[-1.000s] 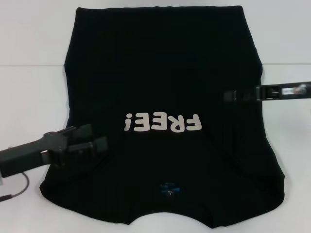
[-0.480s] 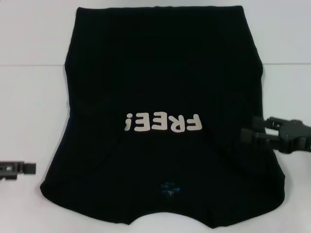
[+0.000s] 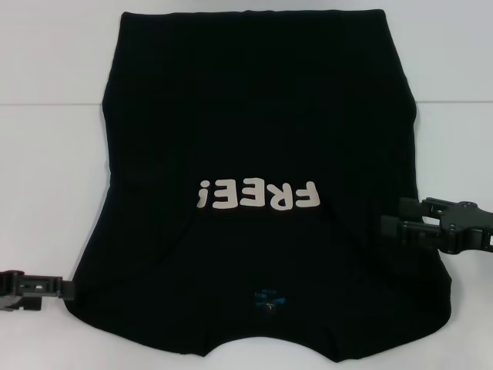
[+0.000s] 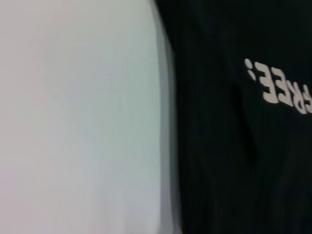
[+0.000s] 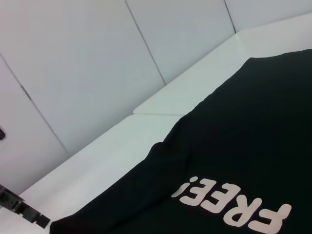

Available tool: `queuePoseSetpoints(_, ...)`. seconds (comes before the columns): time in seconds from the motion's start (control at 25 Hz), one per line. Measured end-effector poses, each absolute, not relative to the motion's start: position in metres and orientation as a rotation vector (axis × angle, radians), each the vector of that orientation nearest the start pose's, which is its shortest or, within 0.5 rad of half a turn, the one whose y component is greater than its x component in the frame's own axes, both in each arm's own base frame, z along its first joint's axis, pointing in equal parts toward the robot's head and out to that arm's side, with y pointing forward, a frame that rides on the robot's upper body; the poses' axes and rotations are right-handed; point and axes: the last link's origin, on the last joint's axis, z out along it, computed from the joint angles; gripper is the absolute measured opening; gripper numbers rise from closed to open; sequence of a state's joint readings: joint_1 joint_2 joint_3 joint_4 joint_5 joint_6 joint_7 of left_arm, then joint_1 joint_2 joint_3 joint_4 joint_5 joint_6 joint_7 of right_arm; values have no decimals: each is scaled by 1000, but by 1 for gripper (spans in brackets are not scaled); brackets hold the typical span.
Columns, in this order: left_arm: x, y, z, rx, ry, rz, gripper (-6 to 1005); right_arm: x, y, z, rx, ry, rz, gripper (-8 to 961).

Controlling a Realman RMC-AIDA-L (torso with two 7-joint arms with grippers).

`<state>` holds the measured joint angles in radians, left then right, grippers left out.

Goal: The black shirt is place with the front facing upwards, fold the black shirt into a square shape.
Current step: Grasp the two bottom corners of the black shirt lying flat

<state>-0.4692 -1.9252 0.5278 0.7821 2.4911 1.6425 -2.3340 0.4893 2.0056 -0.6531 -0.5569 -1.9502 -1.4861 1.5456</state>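
Note:
The black shirt (image 3: 254,116) lies flat on the white table with its sleeves folded in. Its cream "FREE!" lettering (image 3: 256,196) faces up and its blue neck label (image 3: 267,298) is toward me. My left gripper (image 3: 65,288) sits low at the shirt's near left corner, right at the fabric edge. My right gripper (image 3: 393,216) is open, its fingers over the shirt's right edge beside the lettering. The left wrist view shows the shirt (image 4: 234,161) and its left edge. In the right wrist view the shirt (image 5: 253,136) shows, with the left gripper (image 5: 22,210) far off.
The white table (image 3: 46,169) runs bare on both sides of the shirt. A seam crosses it at the far side (image 3: 54,104). White wall panels (image 5: 97,58) stand beyond the table's left side.
My left gripper left the shirt's left side, drew out to the left, and now returns at the near left corner. My right gripper came nearer along the right edge and turned inward.

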Motion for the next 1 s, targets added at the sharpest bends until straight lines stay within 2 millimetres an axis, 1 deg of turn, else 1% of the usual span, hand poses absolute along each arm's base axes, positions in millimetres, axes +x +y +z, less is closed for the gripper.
queuePoseSetpoints(0.2,-358,304,75,-2120,-1927,-174,862,300,329,20,-2531,996,734,808)
queuePoseSetpoints(0.52,-356,310,67,-2116,-1938,-180,844,299,329,20,-2528,998,740,807)
queuePoseSetpoints(0.8,-351,312,57,-2152,-1947,-184,829,299,328,18,-2530,999,743,806)
queuePoseSetpoints(1.0,-347,314,51,-2212,-1889,-161,818,299,328,19,-2527,1000,748,806)
